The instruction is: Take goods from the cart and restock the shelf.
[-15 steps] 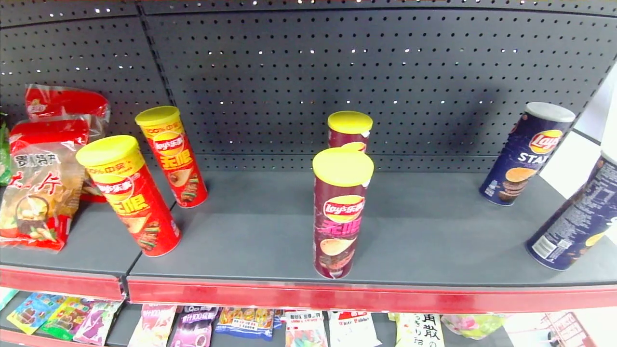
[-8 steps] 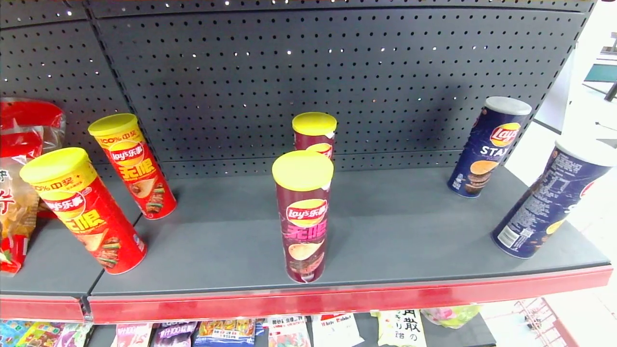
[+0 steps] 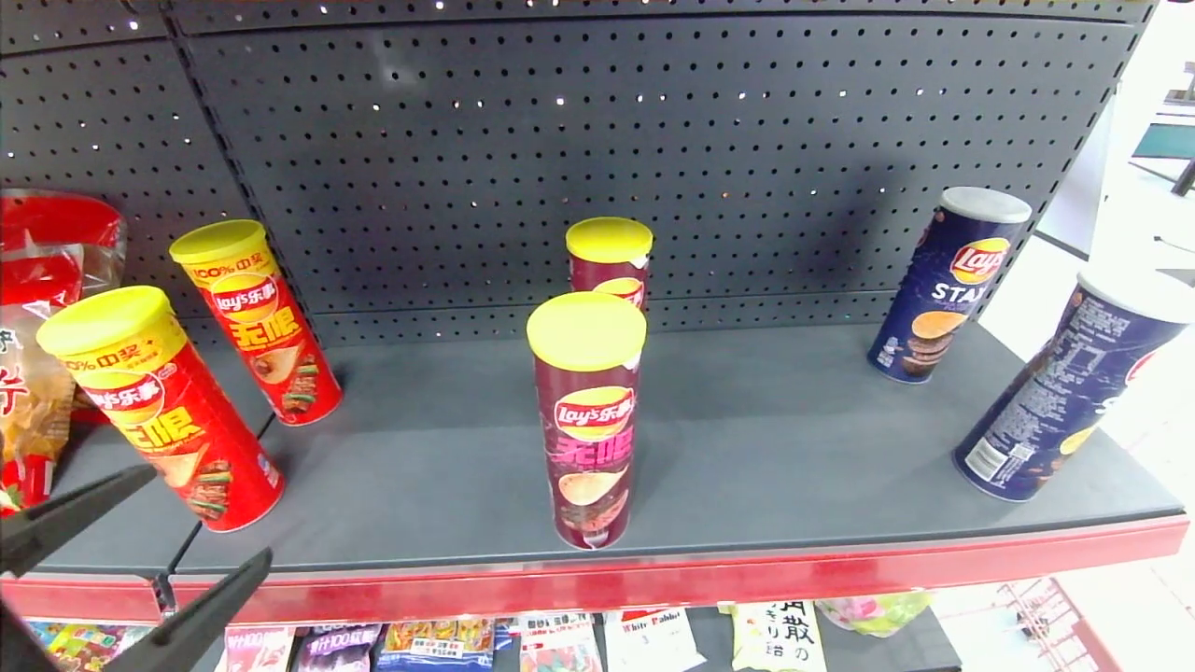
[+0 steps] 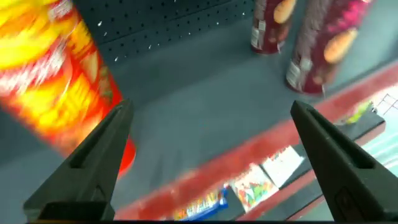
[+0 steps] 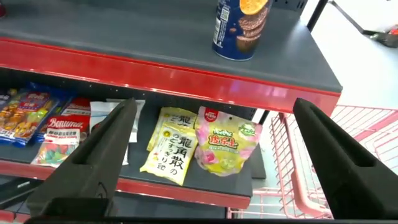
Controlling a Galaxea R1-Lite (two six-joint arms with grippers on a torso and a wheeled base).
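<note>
1. Head view: we see the shelf (image 3: 766, 448) with six chip cans standing on it. Two red cans (image 3: 154, 401) are at the left and two maroon cans (image 3: 588, 420) in the middle, one behind the other. Two blue cans (image 3: 943, 280) are at the right. The left gripper (image 3: 211, 511) hangs before the shelf's left front edge, jaws apart and empty.
2. Left wrist view: we find the left gripper (image 4: 211, 106) spread wide over the shelf's red front edge (image 4: 249, 155). One of the red cans (image 4: 56, 81) is just beside one finger, and the maroon cans (image 4: 323, 43) stand farther along.
3. Right wrist view: we see the right gripper (image 5: 214, 102), jaws apart and empty, facing snack packets (image 5: 174, 146) on the lower shelf (image 5: 186, 186). One of the blue cans (image 5: 239, 25) stands above, and the cart (image 5: 280, 168) is beside the shelving.
</note>
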